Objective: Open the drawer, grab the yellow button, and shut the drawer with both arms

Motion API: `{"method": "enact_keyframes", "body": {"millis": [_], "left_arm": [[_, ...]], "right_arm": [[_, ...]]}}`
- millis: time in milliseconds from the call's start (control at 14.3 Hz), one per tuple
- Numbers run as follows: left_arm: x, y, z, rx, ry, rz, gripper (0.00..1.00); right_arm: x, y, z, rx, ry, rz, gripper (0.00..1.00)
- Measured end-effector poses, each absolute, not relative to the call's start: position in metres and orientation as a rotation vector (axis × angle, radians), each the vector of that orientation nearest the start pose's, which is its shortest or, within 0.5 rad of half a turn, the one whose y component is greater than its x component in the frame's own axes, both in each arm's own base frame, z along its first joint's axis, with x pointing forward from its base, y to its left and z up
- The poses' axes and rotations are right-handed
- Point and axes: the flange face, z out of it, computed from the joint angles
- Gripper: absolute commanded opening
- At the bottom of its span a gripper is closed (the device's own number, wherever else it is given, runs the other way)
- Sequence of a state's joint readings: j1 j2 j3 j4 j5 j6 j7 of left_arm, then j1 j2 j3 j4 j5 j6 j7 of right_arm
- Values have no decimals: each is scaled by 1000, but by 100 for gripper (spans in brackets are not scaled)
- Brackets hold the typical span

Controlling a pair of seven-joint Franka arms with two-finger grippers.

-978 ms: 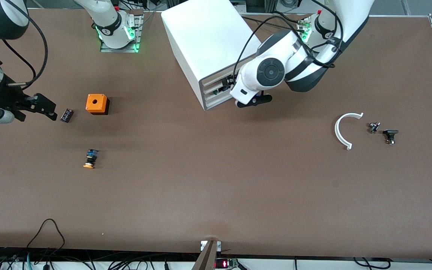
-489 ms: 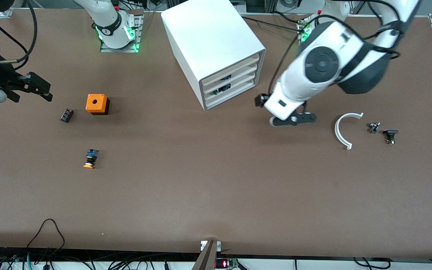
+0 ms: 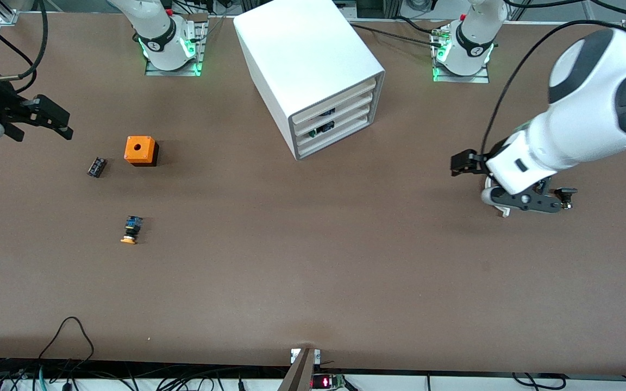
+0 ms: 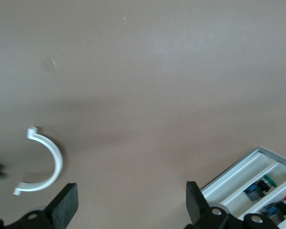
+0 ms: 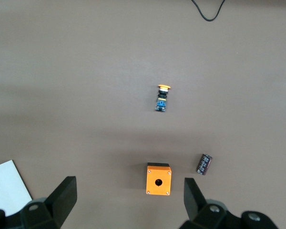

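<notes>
Almost all done, going by the table: drawer (image 3: pixel 333 101) shut flush in the cabinet (image 3: pixel 302 60) near the edge by the robots' bases, button (image 3: pixel 130 230) out on the table toward the right arm's end. Left gripper (image 4: pixel 131 210) wide open, holding nothing, over the white curved piece (image 4: pixel 45 164). Right gripper (image 5: pixel 128 205) wide open too, up by its end's edge, near the orange cube (image 3: pixel 140 150) and small black part (image 3: pixel 96 166). Nothing blocking the way.

We find no text, label, brand or number that can be read in any view. The cabinet (image 3: pixel 313 70), the orange cube (image 3: pixel 140 150) and the button (image 3: pixel 131 229) show no legible markings.
</notes>
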State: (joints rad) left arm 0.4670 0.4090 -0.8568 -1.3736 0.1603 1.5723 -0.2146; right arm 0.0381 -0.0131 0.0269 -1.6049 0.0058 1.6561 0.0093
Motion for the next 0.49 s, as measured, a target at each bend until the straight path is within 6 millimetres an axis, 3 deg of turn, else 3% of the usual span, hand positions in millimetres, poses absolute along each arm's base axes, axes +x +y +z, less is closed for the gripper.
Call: {"method": "enact_keyframes", "body": {"millis": [210, 489], "left_arm": [[623, -101, 563, -3166, 367, 109, 100], [609, -54, 588, -3123, 339, 70, 100]], "right_arm": [[557, 39, 625, -3130, -94, -105, 99], [558, 35, 624, -3131, -83, -103, 99]]}}
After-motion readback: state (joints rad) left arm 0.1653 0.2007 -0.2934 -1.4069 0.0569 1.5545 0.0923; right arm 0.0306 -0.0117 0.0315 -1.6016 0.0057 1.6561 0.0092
